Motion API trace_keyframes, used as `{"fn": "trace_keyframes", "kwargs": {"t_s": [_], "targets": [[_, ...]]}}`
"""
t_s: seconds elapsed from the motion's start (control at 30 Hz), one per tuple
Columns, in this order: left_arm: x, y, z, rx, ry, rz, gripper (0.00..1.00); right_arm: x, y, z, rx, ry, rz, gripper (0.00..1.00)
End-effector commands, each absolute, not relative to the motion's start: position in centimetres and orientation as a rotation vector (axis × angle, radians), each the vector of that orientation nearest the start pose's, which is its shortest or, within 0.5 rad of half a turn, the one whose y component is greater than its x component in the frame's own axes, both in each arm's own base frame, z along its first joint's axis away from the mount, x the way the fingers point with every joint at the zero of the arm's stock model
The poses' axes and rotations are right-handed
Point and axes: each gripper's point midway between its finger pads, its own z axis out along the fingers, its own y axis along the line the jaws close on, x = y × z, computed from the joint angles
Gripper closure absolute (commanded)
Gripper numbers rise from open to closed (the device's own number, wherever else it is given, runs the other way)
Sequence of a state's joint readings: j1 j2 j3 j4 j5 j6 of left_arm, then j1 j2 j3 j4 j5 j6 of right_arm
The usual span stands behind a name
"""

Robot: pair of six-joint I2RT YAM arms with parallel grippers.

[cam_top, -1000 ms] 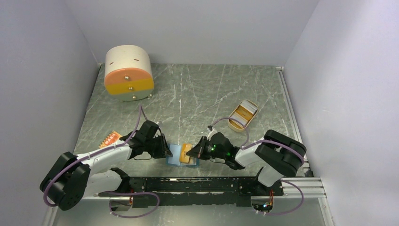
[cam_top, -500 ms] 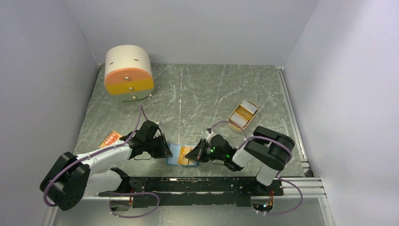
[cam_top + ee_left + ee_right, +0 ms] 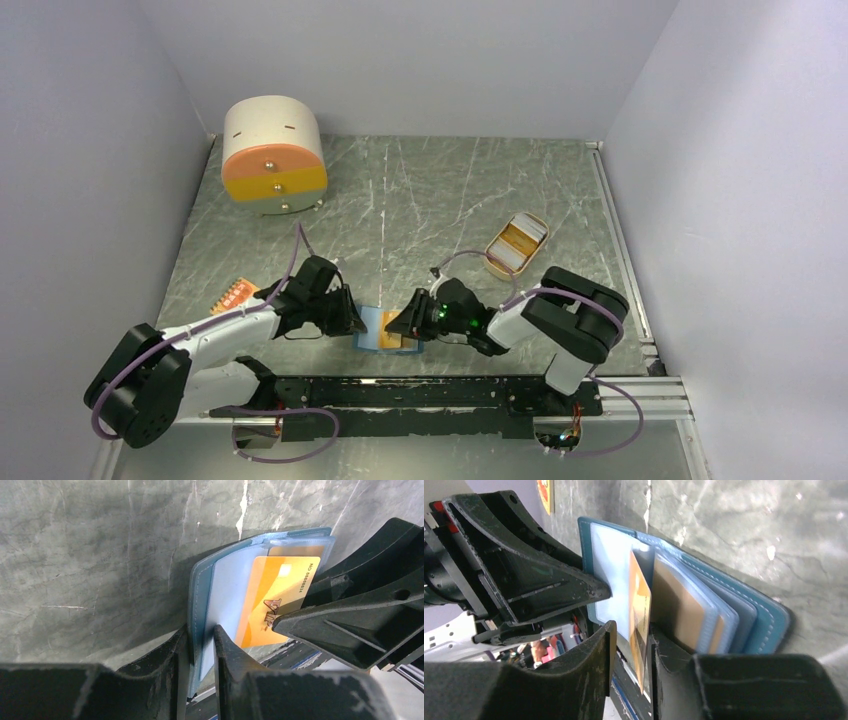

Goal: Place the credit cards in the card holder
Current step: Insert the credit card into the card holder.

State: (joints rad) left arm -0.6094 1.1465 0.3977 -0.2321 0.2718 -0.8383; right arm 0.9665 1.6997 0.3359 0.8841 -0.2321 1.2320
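The blue card holder (image 3: 368, 330) lies open near the front edge between my two grippers. My left gripper (image 3: 352, 325) is shut on its left cover flap, seen in the left wrist view (image 3: 201, 632). My right gripper (image 3: 402, 325) is opening around an orange-yellow credit card (image 3: 275, 595) that stands edge-on over the holder's clear sleeves (image 3: 640, 610). The card's far end lies among the light blue sleeves (image 3: 227, 585). Another tan card (image 3: 676, 605) sits inside a sleeve of the holder (image 3: 769, 617).
An oval tan tray (image 3: 516, 243) with more cards stands at the right middle. A round white and orange drawer box (image 3: 272, 155) stands at the back left. An orange flat item (image 3: 236, 294) lies at the left. A black rail (image 3: 430, 395) runs along the near edge.
My right gripper has started to open around the orange-yellow card over the open holder. My left gripper has kept still on the flap.
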Motion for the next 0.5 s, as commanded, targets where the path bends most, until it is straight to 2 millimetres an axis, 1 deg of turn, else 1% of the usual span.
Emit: {"fn": "trace_keyframes", "kwargs": {"t_s": [0.0,0.13,0.3,0.4,0.47], "targets": [[15.45,-20.54,3.09,-0.193,2.718,-0.895,0.73,14.31,32.95,-0.15,0.108,2.579,1.202,0.66],[15.25,-20.68,3.46,-0.207,2.708,-0.924,0.73,14.23,32.44,-0.49,0.116,2.608,1.152,0.64],[15.29,-20.94,3.83,-0.211,2.689,-0.955,0.74,14.1,33.08,-0.12,0.108,2.601,1.156,0.63],[15.12,-21.01,3.47,-0.219,2.698,-0.965,0.75,13.92,33.42,-0.23,0.098,2.616,1.138,0.61],[14.96,-20.93,3.13,-0.222,2.711,-0.957,0.77,13.91,33.05,-0.58,0.101,2.627,1.104,0.59]]}}
